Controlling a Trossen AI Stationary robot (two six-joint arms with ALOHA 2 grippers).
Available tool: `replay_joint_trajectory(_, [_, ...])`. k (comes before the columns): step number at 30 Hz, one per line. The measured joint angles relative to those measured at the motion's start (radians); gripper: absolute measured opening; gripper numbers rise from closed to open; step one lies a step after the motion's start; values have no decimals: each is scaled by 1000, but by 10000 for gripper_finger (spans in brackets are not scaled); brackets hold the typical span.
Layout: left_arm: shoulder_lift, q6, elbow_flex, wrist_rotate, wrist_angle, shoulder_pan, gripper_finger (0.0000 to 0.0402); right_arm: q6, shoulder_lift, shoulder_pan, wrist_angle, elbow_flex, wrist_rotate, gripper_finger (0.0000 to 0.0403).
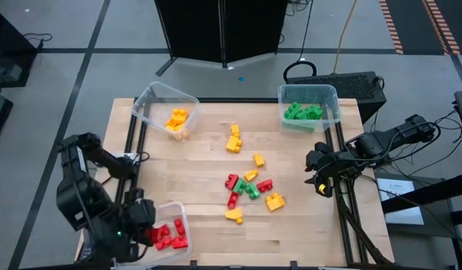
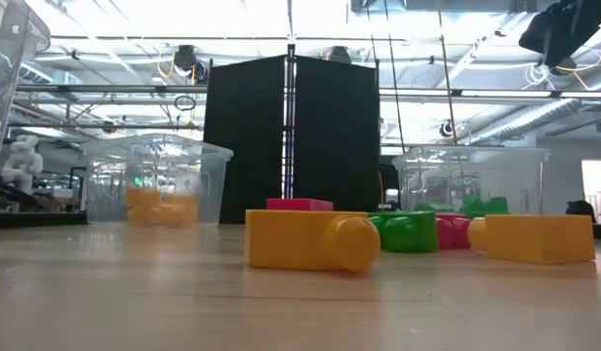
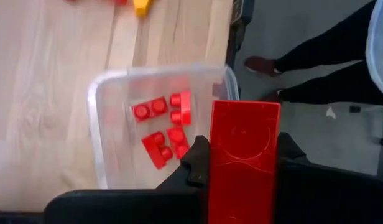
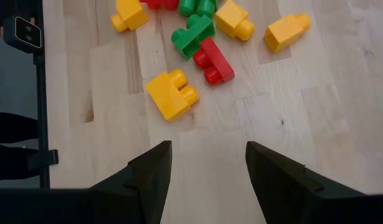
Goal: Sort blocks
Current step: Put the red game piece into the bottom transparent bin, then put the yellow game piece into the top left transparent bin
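Loose red, yellow and green blocks lie on their sides mid-table and also show in the right wrist view and the low view. My left gripper hovers at the table's near left corner over a clear bin of red blocks, shut on a long red brick. My right gripper is open above the table's right side, just right of the loose pile, touching nothing. Two more clear bins stand at the far edge, one with yellow blocks, one with green blocks. My left gripper pinches the long red brick between its two fingers, which lie on its two long sides. The fingers come from above, pointing down. The brick is lifted clear above the red bin's rim, with a flat face toward the wrist camera.
Bare wood lies between the pile and the bins. The right arm hangs high in the low view. A black panel stands beyond the far edge. A person's legs and shoe show beside the table near the red bin.
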State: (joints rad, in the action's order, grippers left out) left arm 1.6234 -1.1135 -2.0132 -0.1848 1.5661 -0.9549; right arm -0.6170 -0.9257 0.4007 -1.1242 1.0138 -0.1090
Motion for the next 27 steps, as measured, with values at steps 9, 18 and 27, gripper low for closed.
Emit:
replay_joint_trajectory(9, [0, -35, 66, 74, 3, -28, 29, 0, 0, 0, 21, 0, 0, 201])
replay_joint_trajectory(18, [0, -112, 112, 140, 5, -25, 122, 0, 0, 0, 23, 0, 0, 201])
replay_joint_trajectory(27, [-3, -145, 112, 80, -25, 6, 160, 16, 0, 0, 29, 0, 0, 201])
